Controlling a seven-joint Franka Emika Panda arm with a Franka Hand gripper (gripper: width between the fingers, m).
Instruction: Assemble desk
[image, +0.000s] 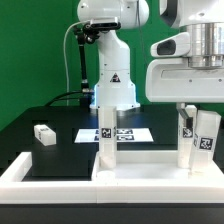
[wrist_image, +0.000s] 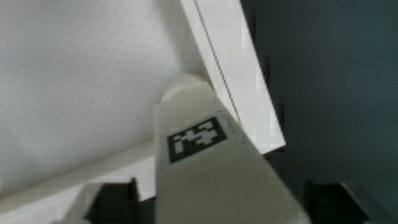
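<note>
Exterior view's left: loose leg block, unfitted. Mid: marker board. Tabletop panel lies flat, butted into border wall, prob as a stop. Upright leg at its left corner. Exterior view's right: claw straddles tagged leg, jaws apart, gaps both sides, prob lining up to grip.

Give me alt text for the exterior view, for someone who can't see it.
At the exterior view's right, the robot's white pincer hangs low over upright white leg blocks on the tabletop panel. Another leg stands on the panel's other end, and one loose leg block lies on the black table, near the marker board.
</note>
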